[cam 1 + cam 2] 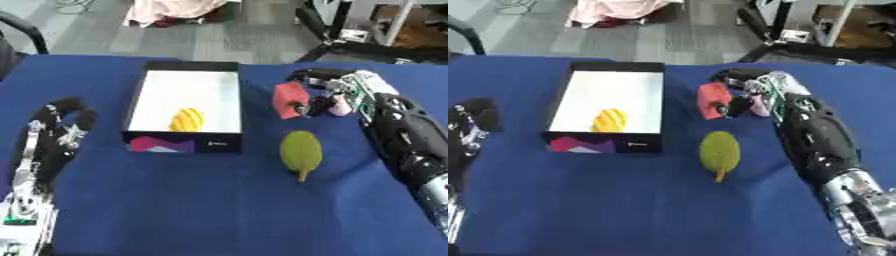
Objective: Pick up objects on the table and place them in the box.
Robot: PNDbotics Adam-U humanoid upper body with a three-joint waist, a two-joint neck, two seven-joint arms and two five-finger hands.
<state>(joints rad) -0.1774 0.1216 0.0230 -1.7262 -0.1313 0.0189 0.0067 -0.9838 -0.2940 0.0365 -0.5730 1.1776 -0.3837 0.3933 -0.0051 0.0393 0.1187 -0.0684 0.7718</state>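
An open box [140, 95] with black walls and a white floor stands at the middle of the blue table; a yellow ribbed object [186, 119] lies inside near its front wall. Right of the box my right hand [335, 93] has its fingers open beside a red block [287, 100], which rests on the cloth. A small pink thing [339, 108] shows under the same hand. A green leaf-shaped fruit [301, 151] with a short stem lies on the cloth in front of the red block. My left hand [58, 129] is raised above the table at the left edge, fingers relaxed.
The blue cloth [219, 210] covers the whole table. Beyond its far edge are grey floor, a chair base [350, 40] and a pile of pink fabric [175, 10]. My right forearm [407, 145] lies along the right side.
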